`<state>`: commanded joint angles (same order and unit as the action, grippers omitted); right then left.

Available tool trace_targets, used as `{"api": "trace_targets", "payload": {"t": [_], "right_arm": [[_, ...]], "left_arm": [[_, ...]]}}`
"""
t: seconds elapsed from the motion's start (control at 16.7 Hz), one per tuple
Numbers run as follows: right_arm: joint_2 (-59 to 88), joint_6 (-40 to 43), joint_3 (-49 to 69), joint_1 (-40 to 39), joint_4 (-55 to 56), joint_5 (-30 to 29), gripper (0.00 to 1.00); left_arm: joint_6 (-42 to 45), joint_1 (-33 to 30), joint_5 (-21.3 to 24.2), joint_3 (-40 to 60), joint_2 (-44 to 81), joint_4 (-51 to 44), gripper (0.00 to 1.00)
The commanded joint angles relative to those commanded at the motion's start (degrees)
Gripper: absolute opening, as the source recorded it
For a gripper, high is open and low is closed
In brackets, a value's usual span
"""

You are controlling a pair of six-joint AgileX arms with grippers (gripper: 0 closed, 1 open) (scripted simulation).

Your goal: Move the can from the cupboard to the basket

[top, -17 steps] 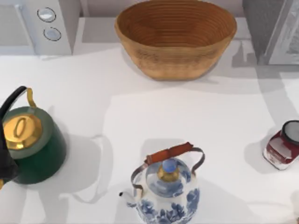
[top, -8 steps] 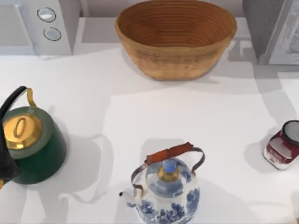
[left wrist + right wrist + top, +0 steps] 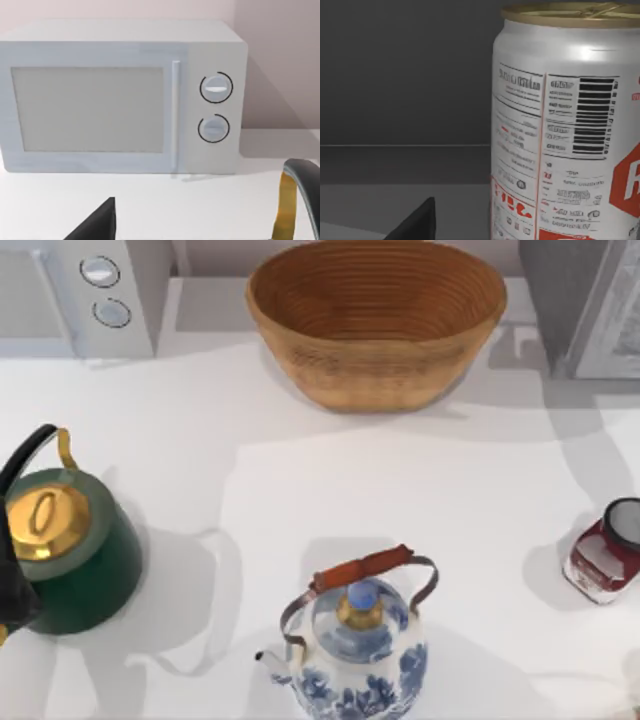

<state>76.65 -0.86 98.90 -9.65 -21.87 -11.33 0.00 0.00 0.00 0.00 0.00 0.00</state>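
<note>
Right tool (image 3: 415, 222) grip unclear | can (image 3: 565, 130) upright close ahead | basket (image 3: 376, 370) overhead

— Can you read anything on the can (image 3: 565, 130)?
— No. There's a barcode, blocks of tiny blurred print and a red shape, but no legible word or number.

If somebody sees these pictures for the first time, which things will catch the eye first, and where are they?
The big woven basket at the far middle of the table stands out first, with nothing in it. Next comes the can, standing upright against a dark grey interior, very near in the right wrist view. On the near side stand a green kettle at the left and a blue-and-white kettle in the middle.
</note>
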Motion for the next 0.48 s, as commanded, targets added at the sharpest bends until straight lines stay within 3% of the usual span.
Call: {"api": "trace_targets", "payload": {"t": [0.48], "right_arm": [[8.16, -0.03, 7.05, 1.5, 1.13, 1.36, 1.0]], "left_arm": [[0.0, 0.0, 0.0, 0.0, 0.0, 0.0, 1.0]]}}
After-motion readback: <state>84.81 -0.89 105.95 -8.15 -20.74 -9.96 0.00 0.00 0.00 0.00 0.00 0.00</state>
